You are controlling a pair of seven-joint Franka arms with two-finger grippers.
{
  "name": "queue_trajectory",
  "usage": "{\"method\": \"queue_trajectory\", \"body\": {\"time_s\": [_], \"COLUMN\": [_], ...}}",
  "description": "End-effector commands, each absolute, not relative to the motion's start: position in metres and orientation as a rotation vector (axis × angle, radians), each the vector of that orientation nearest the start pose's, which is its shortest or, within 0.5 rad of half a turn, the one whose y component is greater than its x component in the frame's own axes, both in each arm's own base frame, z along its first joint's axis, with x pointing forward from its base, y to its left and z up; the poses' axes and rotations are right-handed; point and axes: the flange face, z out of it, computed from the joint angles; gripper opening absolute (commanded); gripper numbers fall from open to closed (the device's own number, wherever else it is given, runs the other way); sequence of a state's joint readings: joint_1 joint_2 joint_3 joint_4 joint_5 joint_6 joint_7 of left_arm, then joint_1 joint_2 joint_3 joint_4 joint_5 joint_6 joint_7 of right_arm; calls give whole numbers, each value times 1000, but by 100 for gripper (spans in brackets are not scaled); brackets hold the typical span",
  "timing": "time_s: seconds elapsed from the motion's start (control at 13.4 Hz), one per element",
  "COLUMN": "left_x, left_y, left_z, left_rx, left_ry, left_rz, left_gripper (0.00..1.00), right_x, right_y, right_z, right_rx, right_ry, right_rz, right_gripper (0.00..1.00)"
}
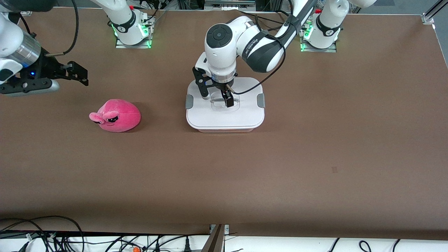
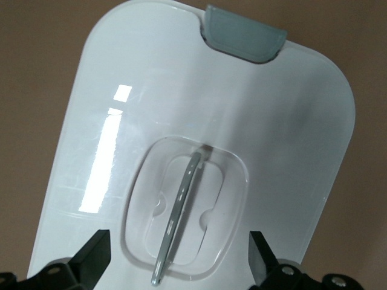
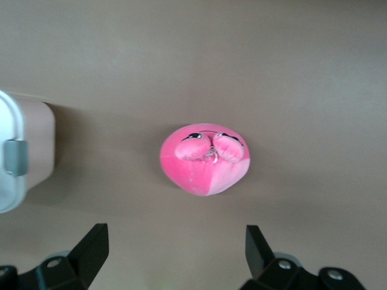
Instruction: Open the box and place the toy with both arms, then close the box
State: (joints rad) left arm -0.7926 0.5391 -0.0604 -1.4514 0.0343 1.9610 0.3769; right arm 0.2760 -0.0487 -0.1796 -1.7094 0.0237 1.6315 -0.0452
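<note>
The box (image 1: 224, 117) stands mid-table with its white lid (image 2: 254, 115) on and a grey clip (image 1: 260, 100) at each end. My left gripper (image 1: 217, 95) is open and hangs just over the lid, its fingers (image 2: 97, 261) on either side of the recessed clear handle (image 2: 178, 211) without touching it. The hot-pink plush toy (image 1: 117, 115) lies on the table beside the box, toward the right arm's end. My right gripper (image 1: 81, 74) is open and empty, up in the air toward the right arm's end of the table. In the right wrist view the toy (image 3: 204, 158) lies ahead of the open right gripper (image 3: 175, 254).
The brown table (image 1: 315, 157) is bare nearer to the front camera. The box's pink tub and one clip show at the right wrist view's edge (image 3: 24, 157). Cables lie along the table's front edge (image 1: 105, 241).
</note>
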Motion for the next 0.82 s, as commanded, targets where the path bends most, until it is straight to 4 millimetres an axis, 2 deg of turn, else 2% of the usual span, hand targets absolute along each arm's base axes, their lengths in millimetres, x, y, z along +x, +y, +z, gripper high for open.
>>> {"method": "queue_trajectory", "body": {"time_s": [0.0,0.3,0.45,0.6,0.67,0.75], "left_x": [471,472,473,474,473,473], "left_y": [-524,-521,-523,-522,-522,-523], "left_z": [370,353,351,352,353,353], "left_rx": [-2445,-2360,-2349,-2352,-2340,-2321], "left_ry": [1931,1960,1975,1974,1986,2007], "left_rz": [32,30,12,13,13,14], "left_gripper": [100,100,100,68,28,12], "right_x": [528,528,530,530,529,530], "right_y": [43,39,35,33,33,32], "right_z": [595,594,585,584,583,583], "right_rx": [-3056,-3058,-3061,-3065,-3065,-3067], "right_ry": [-199,-195,-177,-176,-176,-173], "right_rz": [53,55,62,69,71,69], "right_gripper": [100,100,100,100,100,100]}}
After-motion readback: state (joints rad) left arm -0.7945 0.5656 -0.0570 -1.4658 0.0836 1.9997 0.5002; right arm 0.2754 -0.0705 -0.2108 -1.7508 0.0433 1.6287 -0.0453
